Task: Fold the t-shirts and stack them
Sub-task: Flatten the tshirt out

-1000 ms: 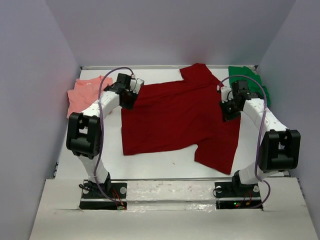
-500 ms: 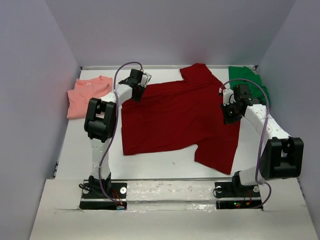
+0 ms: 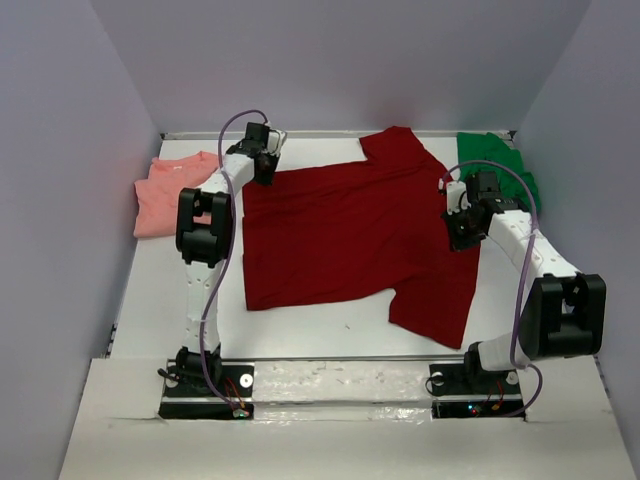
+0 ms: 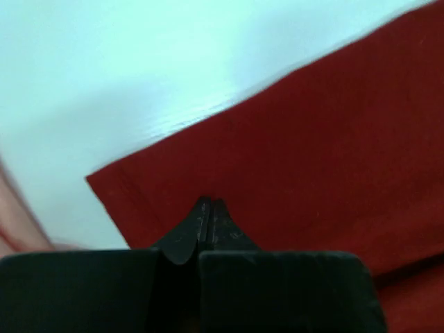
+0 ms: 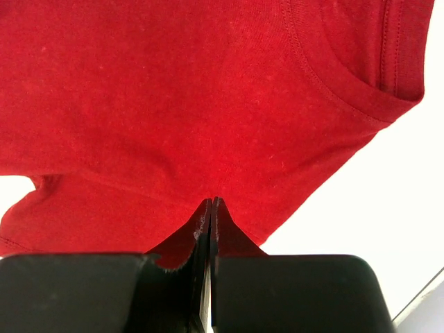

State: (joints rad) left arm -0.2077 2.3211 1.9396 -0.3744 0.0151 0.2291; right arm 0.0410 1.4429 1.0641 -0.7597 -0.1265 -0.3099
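Note:
The dark red t-shirt (image 3: 350, 235) lies spread out flat across the middle of the table. My left gripper (image 3: 262, 165) is at its far left corner, jaws shut with the red cloth (image 4: 312, 139) right at the tips (image 4: 209, 202). At the shirt's right edge, my right gripper (image 3: 462, 232) is likewise shut on red cloth (image 5: 173, 90), which meets its tips (image 5: 211, 201). A salmon pink t-shirt (image 3: 170, 190) lies crumpled at the far left. A bright green t-shirt (image 3: 495, 160) sits bunched at the far right corner.
White walls close in the table (image 3: 160, 290) on the left, back and right. The pink cloth (image 4: 14, 222) shows just left of my left gripper. Bare white table (image 5: 388, 201) lies right of the red shirt's edge.
My left gripper has moved towards the back wall, to the red shirt's far left corner. The right gripper has barely shifted.

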